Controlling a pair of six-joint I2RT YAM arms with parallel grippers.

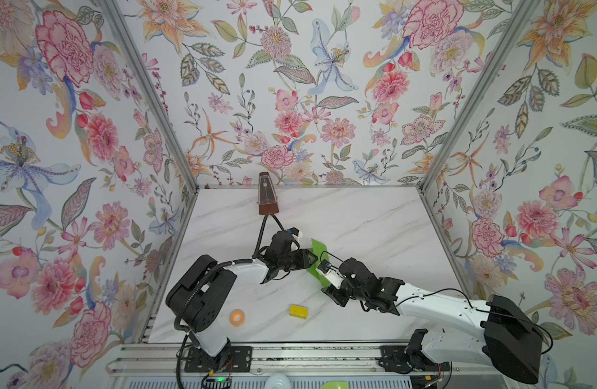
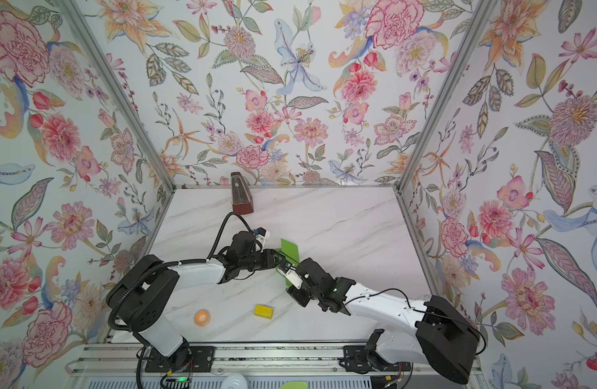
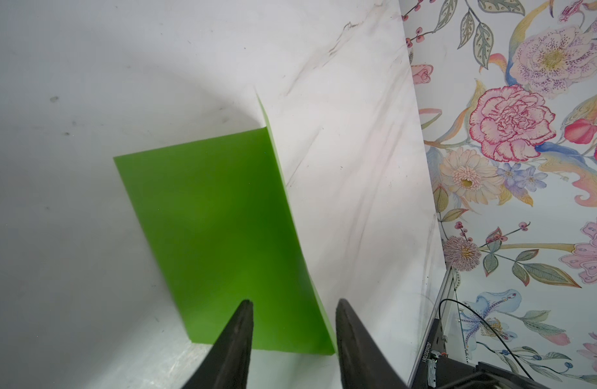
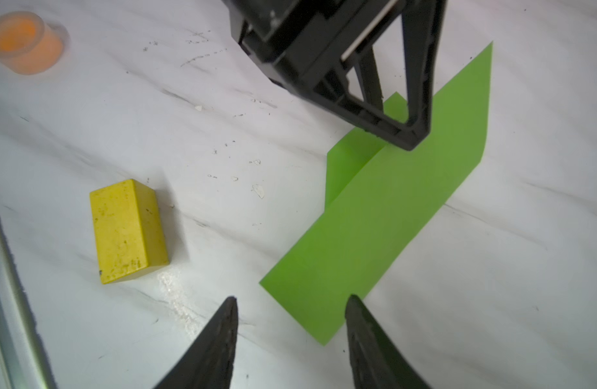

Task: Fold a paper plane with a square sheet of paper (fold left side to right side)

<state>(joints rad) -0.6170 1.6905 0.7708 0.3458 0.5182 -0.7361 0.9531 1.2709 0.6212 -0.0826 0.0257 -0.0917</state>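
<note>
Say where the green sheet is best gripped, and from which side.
Likely the far corner of the square sheet of paper, approached from the right: there its upper layer curls off the table, leaving room underneath; elsewhere it looks flat.

Looks like a robot lab cell, not a home. Boxed in on three sides by flowered wallpaper panels [image 1: 290,84] set in bare aluminium posts [image 1: 150,91]. Floored with a marble-look tabletop [image 1: 357,219]. Fronted by a slotted metal rail [image 1: 307,357], well behind the left gripper [image 3: 293,304] and right gripper [image 4: 292,303]. Dressed with stray props: a metronome [image 1: 266,198] far beyond the left gripper, a yellow block [image 1: 298,311] and small orange roll [image 1: 237,317] back from the right gripper, toward the rail.
</note>
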